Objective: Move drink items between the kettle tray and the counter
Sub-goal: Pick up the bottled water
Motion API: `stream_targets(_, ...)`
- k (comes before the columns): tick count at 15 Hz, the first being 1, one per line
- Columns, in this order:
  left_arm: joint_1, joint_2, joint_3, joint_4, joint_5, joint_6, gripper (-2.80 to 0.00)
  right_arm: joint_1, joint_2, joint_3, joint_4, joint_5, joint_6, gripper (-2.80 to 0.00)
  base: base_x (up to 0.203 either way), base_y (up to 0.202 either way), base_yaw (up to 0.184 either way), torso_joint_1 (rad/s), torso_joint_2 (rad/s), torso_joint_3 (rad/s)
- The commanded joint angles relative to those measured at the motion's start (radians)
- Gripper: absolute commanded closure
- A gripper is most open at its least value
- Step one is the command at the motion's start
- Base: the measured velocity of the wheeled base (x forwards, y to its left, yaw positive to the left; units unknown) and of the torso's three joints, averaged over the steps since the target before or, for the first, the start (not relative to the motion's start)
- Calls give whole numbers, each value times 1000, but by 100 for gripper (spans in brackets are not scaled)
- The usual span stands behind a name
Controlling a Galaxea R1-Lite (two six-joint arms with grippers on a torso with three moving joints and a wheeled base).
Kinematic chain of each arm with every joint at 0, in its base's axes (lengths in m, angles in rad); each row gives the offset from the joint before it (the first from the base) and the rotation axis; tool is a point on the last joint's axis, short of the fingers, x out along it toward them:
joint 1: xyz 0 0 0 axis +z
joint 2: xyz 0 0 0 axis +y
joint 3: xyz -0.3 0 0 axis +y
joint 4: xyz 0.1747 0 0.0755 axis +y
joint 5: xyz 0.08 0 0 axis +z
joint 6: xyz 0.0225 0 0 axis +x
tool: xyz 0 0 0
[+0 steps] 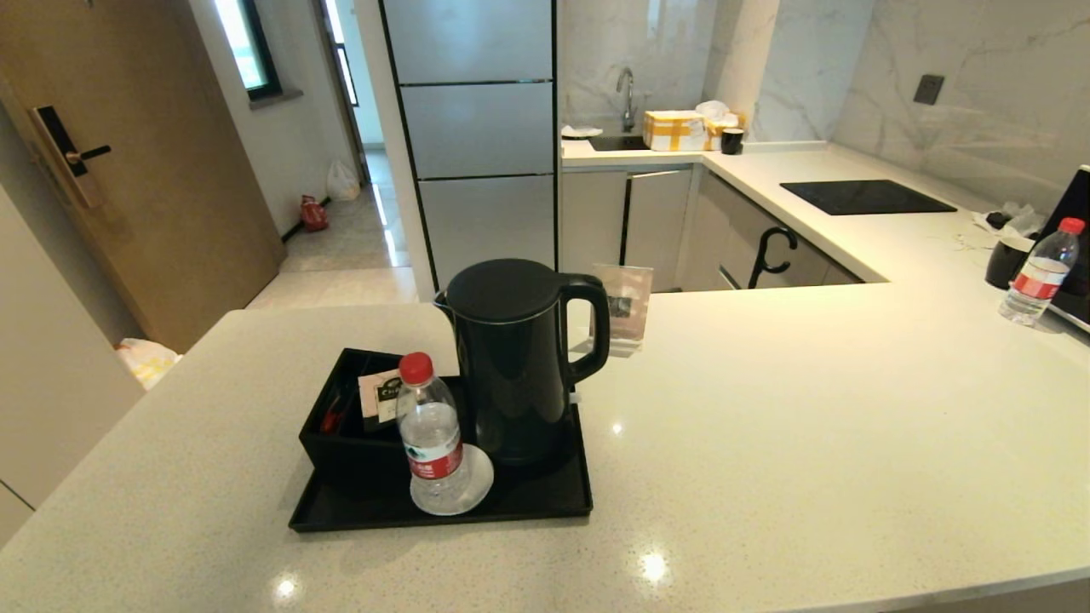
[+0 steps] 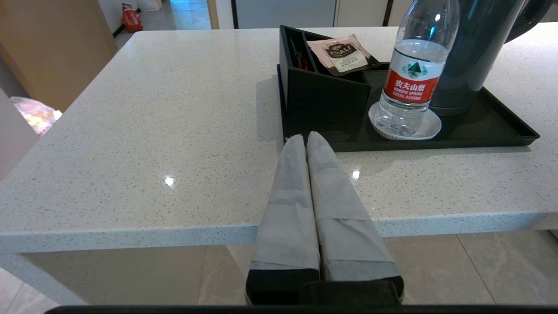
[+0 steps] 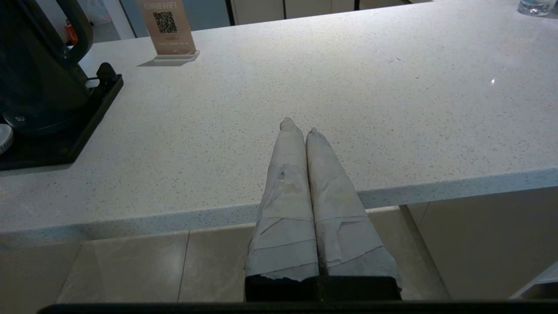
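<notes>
Where the counter point(image 1: 766, 409) nears the robot, a black tray point(image 1: 528, 502) lies on its left part. On the tray stand a kettle point(image 1: 511, 358), handle toward the right, a bottle point(image 1: 430, 443) upright on a white disc point(image 1: 477, 489) just beside the kettle, and a divided box point(image 1: 341, 443) holding a sachet point(image 2: 344, 54). Behind the kettle stands a sign point(image 1: 623, 306). A second bottle point(image 1: 1037, 272) stands far right, well apart from the tray, beside a mug point(image 1: 1007, 260). Left gripper point(image 2: 307, 136) and right gripper point(image 3: 300, 126), each with fingers pressed together and holding nothing, hang off the counter's near edge, pointing over it, the left toward the tray's near left corner.
</notes>
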Motion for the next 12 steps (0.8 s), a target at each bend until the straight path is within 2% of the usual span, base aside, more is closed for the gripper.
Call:
stream_targets(1,0,0,0,1,1,8,0,0,0,0,0,0,1,0,0,0,0,0,0,0)
stream_targets(6,0,2,0,2,1,12,0,0,0,0,0,0,1,0,0,0,0,0,0,0)
stream_targets(10,0,11,-34,61,8,16,0,0,0,0,0,0,1,0,0,0,0,0,0,0)
stream_targets(11,0,41,-91,100,12,14,0,0,0,0,0,0,1,0,0,0,0,0,0,0)
stream_targets(12,0,102,-198,156,23,1,0,0,0,0,0,0,1,0,0,0,0,0,0,0)
